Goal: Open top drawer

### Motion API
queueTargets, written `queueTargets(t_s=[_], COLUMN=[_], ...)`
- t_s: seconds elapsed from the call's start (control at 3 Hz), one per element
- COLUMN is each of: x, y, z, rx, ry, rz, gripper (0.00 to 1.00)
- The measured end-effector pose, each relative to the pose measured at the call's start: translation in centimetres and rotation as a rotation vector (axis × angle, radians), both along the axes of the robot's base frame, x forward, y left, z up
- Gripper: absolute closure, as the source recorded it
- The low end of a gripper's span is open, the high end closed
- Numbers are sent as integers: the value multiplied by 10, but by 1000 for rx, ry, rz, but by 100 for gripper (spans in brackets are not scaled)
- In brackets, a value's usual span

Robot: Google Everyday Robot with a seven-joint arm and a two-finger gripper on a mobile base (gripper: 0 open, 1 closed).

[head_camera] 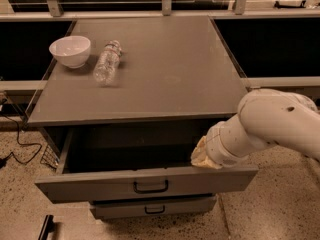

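Note:
The top drawer (100, 185) of the grey cabinet is pulled out, its wide flat front towards me with a small black bar handle (150, 186) at its centre. Its dark inside shows under the cabinet top. My white arm reaches in from the right, and the gripper (201, 155) sits at the drawer's right end, just above the top edge of the front and inside the opening. The fingers show at the tip of the wrist. A shorter drawer front (152, 207) with a like handle shows below, closed.
On the grey cabinet top (165, 69) a white bowl (70, 50) stands at the back left, with a clear plastic bottle (106, 62) lying next to it. Dark shelves flank the cabinet. A black cable (17, 144) lies on the speckled floor at the left.

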State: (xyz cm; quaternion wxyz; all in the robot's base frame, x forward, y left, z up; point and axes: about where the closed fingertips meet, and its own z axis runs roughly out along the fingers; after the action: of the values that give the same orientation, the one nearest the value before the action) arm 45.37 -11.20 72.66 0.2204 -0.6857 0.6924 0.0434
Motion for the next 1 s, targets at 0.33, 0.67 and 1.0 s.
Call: queueTargets(t_s=[0.33, 0.67, 1.0], x=[8, 8, 15], y=[10, 10, 3], z=[-3, -3, -11], rx=[12, 12, -3], ry=[-44, -44, -93], rz=[10, 10, -16], gripper=[100, 100, 100])
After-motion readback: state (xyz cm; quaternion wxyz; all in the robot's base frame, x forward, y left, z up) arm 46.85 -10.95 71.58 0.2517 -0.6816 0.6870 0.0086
